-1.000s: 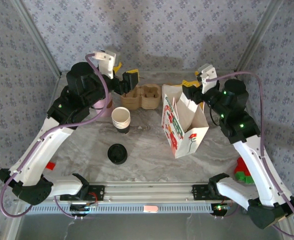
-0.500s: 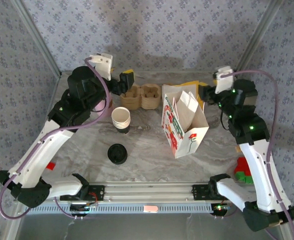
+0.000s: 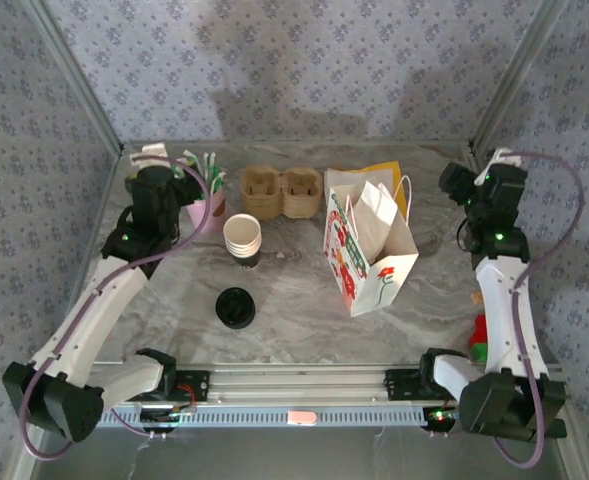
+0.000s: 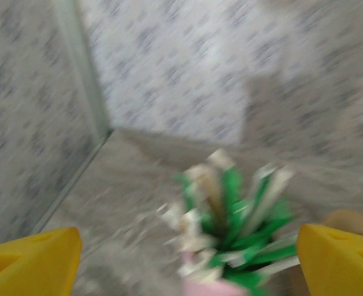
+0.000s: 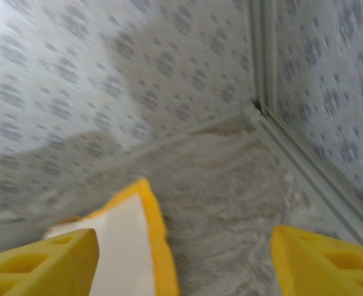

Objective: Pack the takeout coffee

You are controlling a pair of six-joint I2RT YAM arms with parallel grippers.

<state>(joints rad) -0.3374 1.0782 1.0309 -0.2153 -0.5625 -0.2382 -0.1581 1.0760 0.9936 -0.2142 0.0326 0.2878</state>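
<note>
The takeout coffee point(image 3: 235, 307), a black disc from above, stands on the marble table left of centre near the front, with both grippers far from it. A printed white paper bag point(image 3: 369, 248) stands open at centre right. My left gripper point(image 4: 191, 262) is open at the back left, its yellow fingertips point(image 4: 30, 256) wide apart, and a pink cup of green and white stirrers point(image 4: 236, 213) lies ahead between them. My right gripper point(image 5: 184, 262) is open near the back right corner, over bare table beside a flat yellow-edged white piece point(image 5: 129, 243).
A stack of lidless white-rimmed paper cups point(image 3: 242, 236) stands behind the coffee. A brown pulp cup carrier point(image 3: 282, 191) sits at the back. Red and green items point(image 3: 482, 340) lie by the right arm's base. Patterned walls enclose the table on three sides.
Both arms have swung outward, the left away from the cup carrier toward the stirrer cup, the right away from the bag toward the back right corner. Both grippers have opened wider.
</note>
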